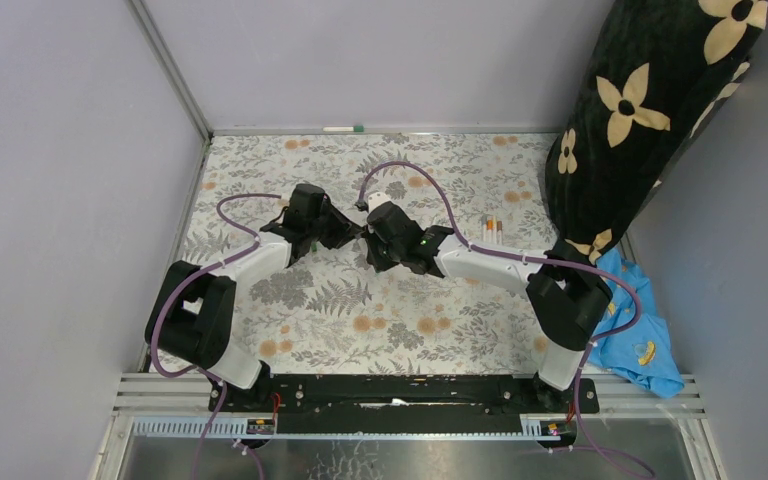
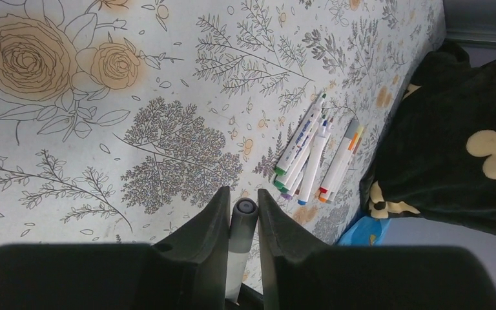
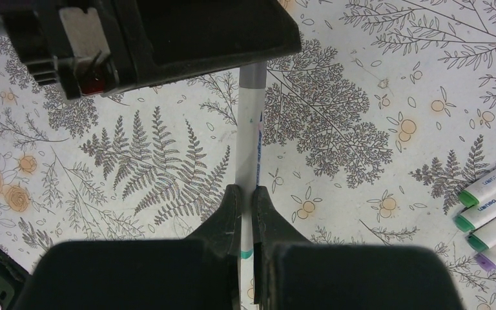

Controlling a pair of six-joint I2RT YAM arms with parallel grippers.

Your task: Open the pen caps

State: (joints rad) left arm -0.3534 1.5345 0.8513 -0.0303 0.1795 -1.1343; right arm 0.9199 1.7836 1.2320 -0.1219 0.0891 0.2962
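Pen barrel pinched by right claw, cap by left claw.

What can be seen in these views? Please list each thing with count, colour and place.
held pen: one, white, between both grippers, mid-table
grey cap: one, grey, on the held pen's end
loose pens: several, white with coloured caps, lying together, right side
far pen: one, white with green end, far edge
tablecloth: one, pale floral, over the table
black bundle: one, black with cream flowers, right side
blue cloth: one, blue, near right corner
left gripper: one, black, closed around the grey cap
right gripper: one, black, shut on the held pen
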